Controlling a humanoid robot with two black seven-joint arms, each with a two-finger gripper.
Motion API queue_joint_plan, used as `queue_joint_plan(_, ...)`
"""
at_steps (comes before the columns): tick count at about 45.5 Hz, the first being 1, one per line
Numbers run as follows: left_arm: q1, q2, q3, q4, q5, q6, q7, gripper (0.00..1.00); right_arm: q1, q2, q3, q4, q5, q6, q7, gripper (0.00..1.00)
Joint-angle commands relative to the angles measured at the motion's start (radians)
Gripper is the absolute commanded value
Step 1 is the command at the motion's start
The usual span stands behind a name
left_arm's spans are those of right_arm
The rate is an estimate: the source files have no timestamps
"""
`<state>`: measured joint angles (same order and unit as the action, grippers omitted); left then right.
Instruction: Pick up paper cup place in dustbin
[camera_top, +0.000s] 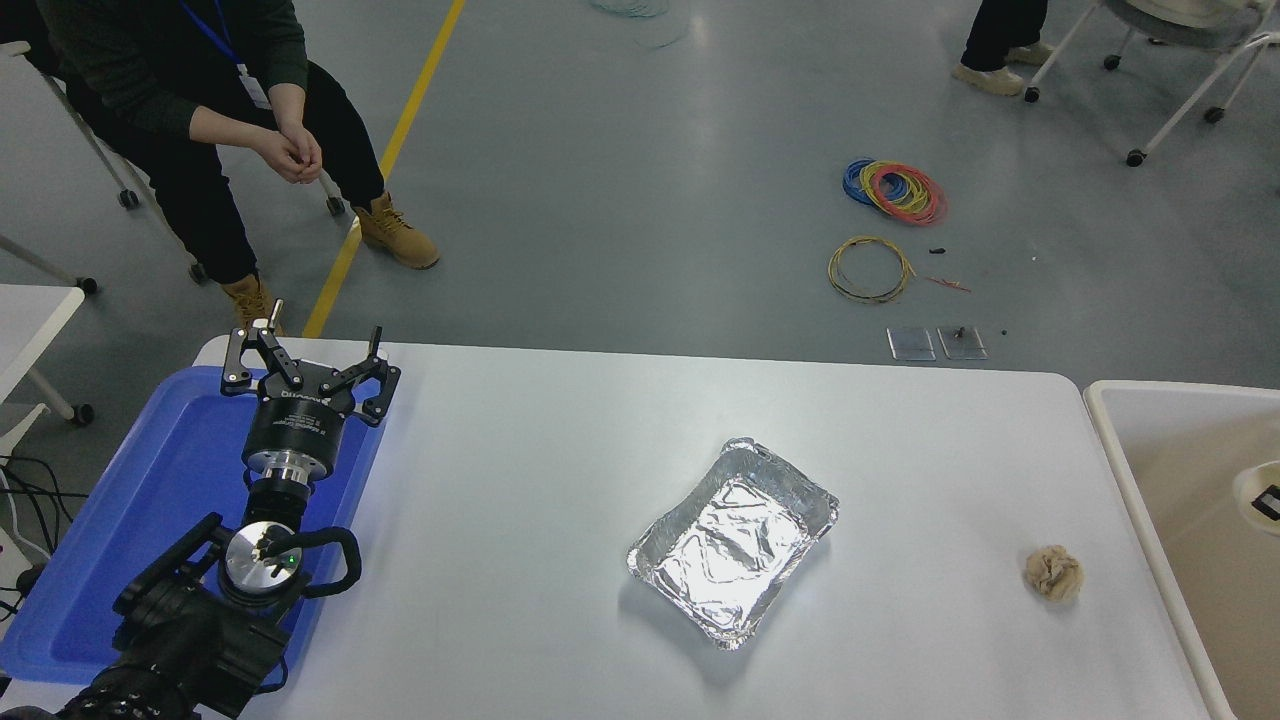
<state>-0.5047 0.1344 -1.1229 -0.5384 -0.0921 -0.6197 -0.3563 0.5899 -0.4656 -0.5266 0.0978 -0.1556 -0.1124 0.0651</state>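
Paper cup (1248, 480) shows only as a white, rounded sliver at the picture's 3 o'clock edge, inside the outline of the dustbin (1180, 386) and against its beige interior; you cannot tell whether it hangs above the bin or already lies in it. A small black piece sits against it, probably part of the right gripper (1268, 501), but too little shows to tell whether that claw is clamped on the cup or spread. Treat the cup as very light, thin-walled and easy to crush: the rolled rim is likely its stiffest part, so if you must retake it, close gently across the wall just below the rim, or pinch the rim itself, and expect it to skid or tip at a touch. The left gripper (312, 345) is parked at 8 o'clock over the blue tray (150, 480), its claw spread wide and holding nothing. On the white table (550, 450) the crinkled foil tray (735, 540) lies near centre and a crumpled tan paper ball (1053, 574) sits at 4 o'clock, near the bin's rim; neither is yours to move. A person sits at 11 o'clock, hands (290, 152) clasped.
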Motion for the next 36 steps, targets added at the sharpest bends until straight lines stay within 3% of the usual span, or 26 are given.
queue_joint_plan(1, 0.000, -0.001, 0.000, 0.000, 0.000, 0.000, 0.000, 1.00, -0.022, 0.025, 0.014, -0.001, 0.005, -0.006, -0.001, 0.00)
queue_joint_plan(20, 0.000, -0.001, 0.000, 0.000, 0.000, 0.001, -0.001, 1.00, -0.021, 0.024, 0.014, -0.001, 0.011, -0.010, 0.001, 0.00)
queue_joint_plan(21, 0.000, -0.001, 0.000, 0.000, 0.000, 0.000, 0.000, 1.00, -0.021, 0.024, 0.014, -0.001, 0.011, -0.015, 0.001, 0.04)
queue_joint_plan(23, 0.000, -0.001, 0.000, 0.000, 0.000, 0.000, -0.001, 1.00, -0.019, 0.022, 0.014, -0.001, 0.011, -0.030, 0.001, 0.22)
queue_joint_plan(27, 0.000, -0.001, 0.000, 0.000, 0.000, 0.000, 0.000, 1.00, -0.019, 0.018, 0.011, -0.001, 0.010, -0.064, 0.001, 0.66)
queue_joint_plan(29, 0.000, -0.001, 0.000, 0.000, 0.000, 0.000, -0.001, 1.00, -0.016, 0.016, 0.011, -0.001, 0.010, -0.073, 0.002, 0.83)
queue_joint_plan(32, 0.000, -0.001, 0.000, 0.000, 0.000, 0.000, 0.000, 1.00, -0.012, 0.015, 0.011, -0.001, 0.010, -0.078, 0.002, 0.97)
queue_joint_plan(36, 0.000, -0.001, 0.000, 0.000, 0.000, 0.000, -0.001, 1.00, -0.007, 0.013, 0.011, -0.001, 0.010, -0.078, 0.002, 0.99)
